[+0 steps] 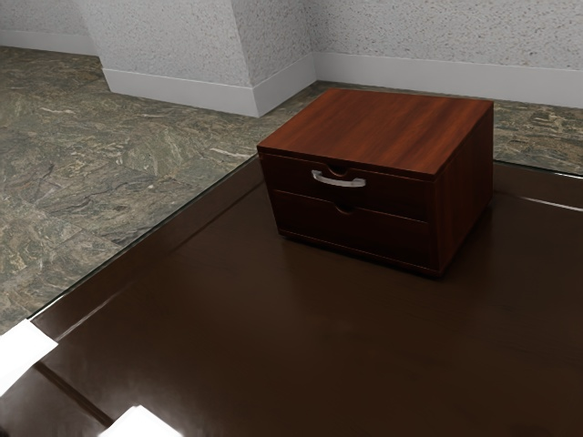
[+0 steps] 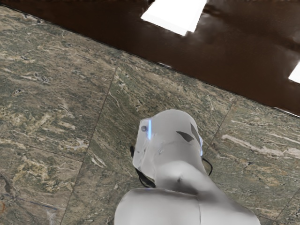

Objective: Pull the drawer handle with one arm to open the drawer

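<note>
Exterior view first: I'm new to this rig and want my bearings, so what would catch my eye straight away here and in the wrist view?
A reddish wooden cabinet stands on a dark glossy table, toward the exterior view's right, with a curved silver handle on its upper drawer, which looks shut. In the wrist view, a white rounded part of the arm looms over a stone-patterned floor.

A plain simulated room: stone-tiled floor, white textured walls, glossy dark table.
</note>
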### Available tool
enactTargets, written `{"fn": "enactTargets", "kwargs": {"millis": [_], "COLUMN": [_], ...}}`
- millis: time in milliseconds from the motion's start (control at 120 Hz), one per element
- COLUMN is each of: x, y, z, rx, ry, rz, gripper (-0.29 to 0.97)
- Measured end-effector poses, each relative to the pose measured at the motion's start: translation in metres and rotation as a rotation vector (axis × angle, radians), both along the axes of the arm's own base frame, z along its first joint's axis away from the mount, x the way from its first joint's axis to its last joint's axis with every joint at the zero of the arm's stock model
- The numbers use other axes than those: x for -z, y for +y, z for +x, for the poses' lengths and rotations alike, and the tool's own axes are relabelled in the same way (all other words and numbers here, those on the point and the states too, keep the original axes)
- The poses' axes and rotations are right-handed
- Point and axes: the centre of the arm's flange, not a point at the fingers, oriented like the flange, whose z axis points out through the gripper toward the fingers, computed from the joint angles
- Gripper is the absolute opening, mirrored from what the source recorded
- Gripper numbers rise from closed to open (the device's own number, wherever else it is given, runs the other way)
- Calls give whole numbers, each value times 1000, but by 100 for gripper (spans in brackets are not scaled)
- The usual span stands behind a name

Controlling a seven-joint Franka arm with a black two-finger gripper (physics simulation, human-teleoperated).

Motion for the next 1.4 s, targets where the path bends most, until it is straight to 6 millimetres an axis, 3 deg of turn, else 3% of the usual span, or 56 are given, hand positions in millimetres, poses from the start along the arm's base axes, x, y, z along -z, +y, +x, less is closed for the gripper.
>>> {"fn": "enactTargets", "kwargs": {"millis": [75, 200, 283, 392, 525, 617, 733, 933, 1050, 1217, 1400], "x": [9, -4, 2, 34, 68, 88, 104, 150, 183, 204, 211], "y": [24, 20, -1, -52, -105, -121, -111, -92, -105, -116, -127], "z": [18, 44, 78, 153, 199, 218, 239, 279, 298, 321, 350], "rx": [47, 191, 316, 547, 814, 947, 1043, 1198, 1314, 1444, 1550], "ry": [-121, -292, -351, -366, -418, -450, -482, -515, -532, -572, -592], "rz": [86, 170, 173, 174, 185, 198, 228, 278, 288, 329, 375], "gripper": [68, 68, 68, 68, 68, 68, 68, 68, 68, 68, 68]}}
